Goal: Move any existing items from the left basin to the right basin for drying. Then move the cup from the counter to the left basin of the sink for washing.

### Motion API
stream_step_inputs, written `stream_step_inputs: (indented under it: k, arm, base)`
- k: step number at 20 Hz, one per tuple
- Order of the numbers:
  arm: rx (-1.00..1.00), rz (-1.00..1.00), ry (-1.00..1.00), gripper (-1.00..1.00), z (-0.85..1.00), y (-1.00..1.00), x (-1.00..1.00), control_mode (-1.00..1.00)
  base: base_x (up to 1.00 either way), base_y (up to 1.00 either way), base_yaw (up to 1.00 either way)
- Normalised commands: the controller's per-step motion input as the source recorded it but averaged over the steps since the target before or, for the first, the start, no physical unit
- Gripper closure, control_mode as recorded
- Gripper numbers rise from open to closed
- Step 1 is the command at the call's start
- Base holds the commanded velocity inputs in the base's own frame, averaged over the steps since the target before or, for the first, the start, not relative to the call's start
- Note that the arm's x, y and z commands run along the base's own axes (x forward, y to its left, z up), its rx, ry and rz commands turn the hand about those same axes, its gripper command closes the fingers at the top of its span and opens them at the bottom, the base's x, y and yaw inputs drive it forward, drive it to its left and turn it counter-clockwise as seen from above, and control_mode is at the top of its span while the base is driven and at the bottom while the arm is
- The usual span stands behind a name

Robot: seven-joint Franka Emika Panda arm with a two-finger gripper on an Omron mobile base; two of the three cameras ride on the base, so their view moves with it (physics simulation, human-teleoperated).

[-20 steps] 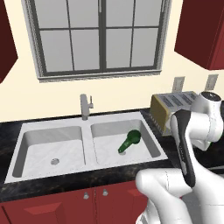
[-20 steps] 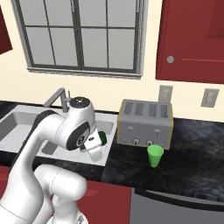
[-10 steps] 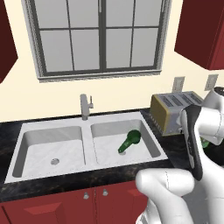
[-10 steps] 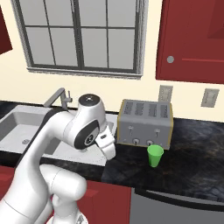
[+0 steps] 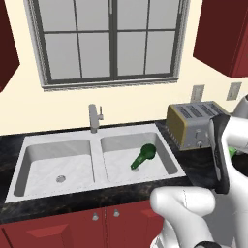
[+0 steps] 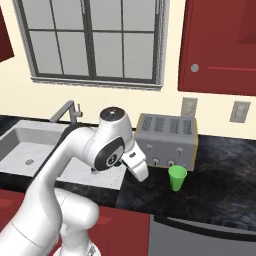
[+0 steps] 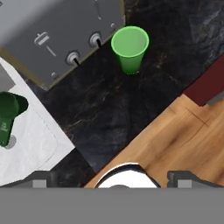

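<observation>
The bright green cup (image 7: 129, 48) stands upright on the black speckled worktop (image 7: 109, 105), just beside the grey toaster (image 7: 52, 30). The dark green object (image 7: 8, 114) lies in the light-grey basin (image 7: 30, 140). Wooden floor (image 7: 175, 140) shows past the worktop's edge.

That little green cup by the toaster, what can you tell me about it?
The small bright light-green tapered cup has no handle and looks like smooth plastic. It stands upright, its open mouth empty in the hand view, wider at the rim than the base. It rests on the black speckled stone counter, just in front of the silver four-slot toaster, apparently not touching it. Nothing grips it.
</observation>
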Motion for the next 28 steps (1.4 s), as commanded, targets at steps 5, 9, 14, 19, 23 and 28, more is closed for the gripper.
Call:
stream_step_inputs:
  k: [5, 9, 14, 19, 23, 28]
  arm:
    - [-0.09, 0.06, -0.03, -1.0, 0.0, -0.39, 0.01, -1.0]
    - [-0.09, 0.07, -0.03, -1.0, 0.0, -0.4, 0.08, -1.0]
    - [-0.05, 0.08, -0.02, -1.0, -0.04, -0.34, 0.17, -1.0]
    - [0.0, 0.08, 0.0, -1.0, -0.23, -0.1, 0.11, -1.0]
    - [0.0, 0.06, 0.02, -1.0, -0.15, 0.0, 0.17, -1.0]
    - [0.0, 0.02, 0.06, -1.0, -0.09, 0.0, 0.3, -1.0]
  base:
    - [0.0, 0.0, 0.0]
    - [0.0, 0.0, 0.0]
    - [0.0, 0.0, 0.0]
    - [0.0, 0.0, 0.0]
    - [0.0, 0.0, 0.0]
    - [0.0, 0.0, 0.0]
